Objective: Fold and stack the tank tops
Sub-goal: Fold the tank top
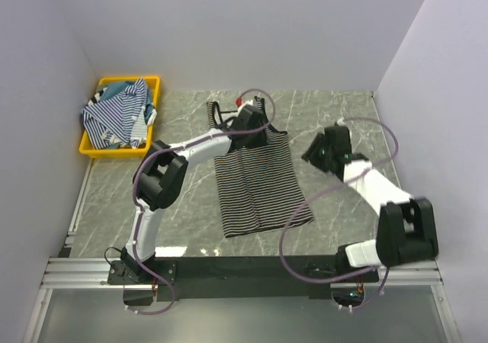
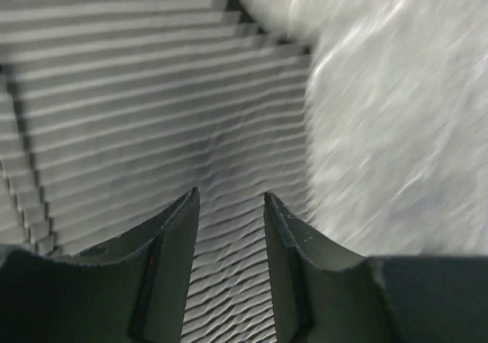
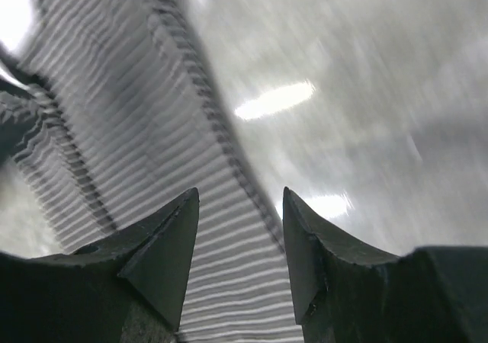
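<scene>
A black tank top with thin white stripes (image 1: 259,183) lies spread flat on the marble table, straps at the far end. My left gripper (image 1: 248,122) hovers over its upper part near the straps. In the left wrist view the gripper (image 2: 229,198) is open with the striped fabric (image 2: 137,91) showing between the fingers. My right gripper (image 1: 311,155) is just off the top's right edge. In the right wrist view it (image 3: 240,198) is open over the hemmed side edge of the fabric (image 3: 114,99). More tank tops (image 1: 114,114), blue-and-white striped and teal, are heaped in the bin.
A yellow plastic bin (image 1: 114,152) stands at the far left of the table by the left wall. Grey walls close in the left, back and right sides. Bare marble (image 1: 351,114) lies to the right of the spread top. Cables loop from both arms.
</scene>
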Action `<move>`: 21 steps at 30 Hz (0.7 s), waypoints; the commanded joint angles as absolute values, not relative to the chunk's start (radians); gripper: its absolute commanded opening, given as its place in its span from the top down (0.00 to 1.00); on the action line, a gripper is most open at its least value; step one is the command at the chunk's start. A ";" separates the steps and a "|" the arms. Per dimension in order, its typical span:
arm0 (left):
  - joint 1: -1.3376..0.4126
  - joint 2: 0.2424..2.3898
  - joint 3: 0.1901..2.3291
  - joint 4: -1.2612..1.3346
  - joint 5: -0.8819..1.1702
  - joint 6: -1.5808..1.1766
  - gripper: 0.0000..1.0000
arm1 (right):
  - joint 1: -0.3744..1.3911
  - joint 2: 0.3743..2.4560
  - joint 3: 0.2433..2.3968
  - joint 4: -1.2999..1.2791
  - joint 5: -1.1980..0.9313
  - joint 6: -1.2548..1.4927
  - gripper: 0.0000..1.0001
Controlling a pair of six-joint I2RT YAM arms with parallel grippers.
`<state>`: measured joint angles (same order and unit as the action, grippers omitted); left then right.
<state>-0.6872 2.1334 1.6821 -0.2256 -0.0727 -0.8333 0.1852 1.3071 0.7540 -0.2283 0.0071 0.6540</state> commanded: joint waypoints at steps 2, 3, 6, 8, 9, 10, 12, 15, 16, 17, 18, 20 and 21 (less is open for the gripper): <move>-0.758 2.007 1.504 -0.163 -0.101 -0.883 0.56 | 0.141 1.491 0.984 -0.143 -0.162 0.540 0.45; -0.765 1.990 1.473 -0.143 -0.104 -0.899 0.57 | 0.134 1.565 1.056 -0.152 -0.185 0.532 0.46; -0.784 1.916 1.341 -0.088 -0.110 -0.946 0.59 | 0.129 1.711 1.197 -0.196 -0.233 0.496 0.48; -0.799 1.867 1.267 -0.083 -0.117 -0.963 0.61 | 0.129 1.773 1.259 -0.228 -0.233 0.477 0.50; -0.807 1.849 1.246 -0.084 -0.121 -0.966 0.61 | 0.127 1.822 1.305 -0.235 -0.236 0.473 0.50; -0.825 1.814 1.205 -0.092 -0.141 -0.976 0.62 | 0.129 1.845 1.330 -0.244 -0.241 0.465 0.50; -0.834 1.775 1.154 -0.086 -0.140 -0.992 0.63 | 0.127 1.908 1.394 -0.262 -0.256 0.457 0.51; -0.839 1.711 1.049 -0.068 -0.121 -1.040 0.66 | 0.132 1.982 1.465 -0.282 -0.262 0.453 0.51; -0.839 1.697 1.005 -0.061 -0.121 -1.055 0.66 | 0.138 1.997 1.480 -0.287 -0.259 0.448 0.51; -0.841 1.666 0.987 -0.061 -0.123 -1.063 0.66 | 0.144 2.011 1.495 -0.304 -0.252 0.442 0.51; -0.841 1.651 0.953 -0.060 -0.126 -1.066 0.66 | 0.149 2.038 1.517 -0.310 -0.244 0.439 0.51; -0.841 1.615 0.930 -0.077 -0.135 -1.077 0.66 | 0.164 2.062 1.534 -0.322 -0.232 0.434 0.51; -0.841 1.608 0.922 -0.089 -0.141 -1.084 0.66 | 0.167 2.084 1.551 -0.328 -0.226 0.433 0.51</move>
<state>-0.8375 1.6619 0.9504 -0.0978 -0.1127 -1.0412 0.1436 2.0567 1.4826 -0.2893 -0.2340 0.4622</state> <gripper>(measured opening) 0.342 0.489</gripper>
